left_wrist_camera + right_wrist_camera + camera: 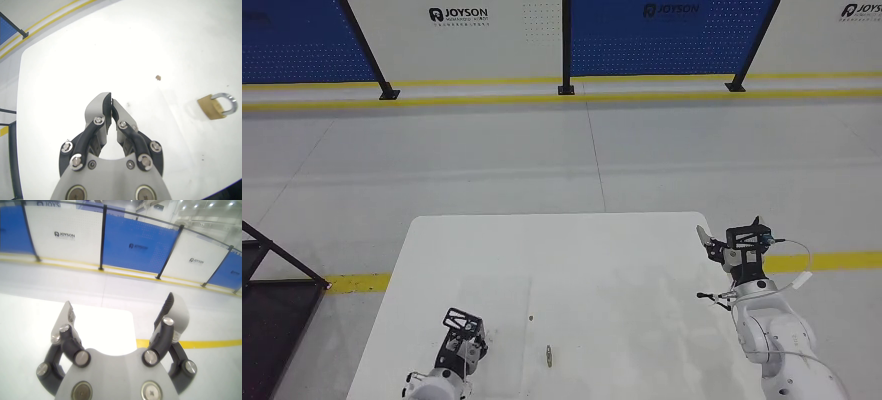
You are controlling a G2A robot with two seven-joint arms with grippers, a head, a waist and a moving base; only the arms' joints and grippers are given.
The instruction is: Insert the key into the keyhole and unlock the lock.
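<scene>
Padlock of brass with a silver steel shackle (213, 107) lies loose on the white desk (75, 66) near my closed left tool (111, 98); my right tool (119, 303) hangs open at the desk's far corner. Unheld, the lock may skid when a key pushes in.

Brass-look lock (209, 110), shiny metal shackle (234, 102); smooth table (94, 56).
</scene>
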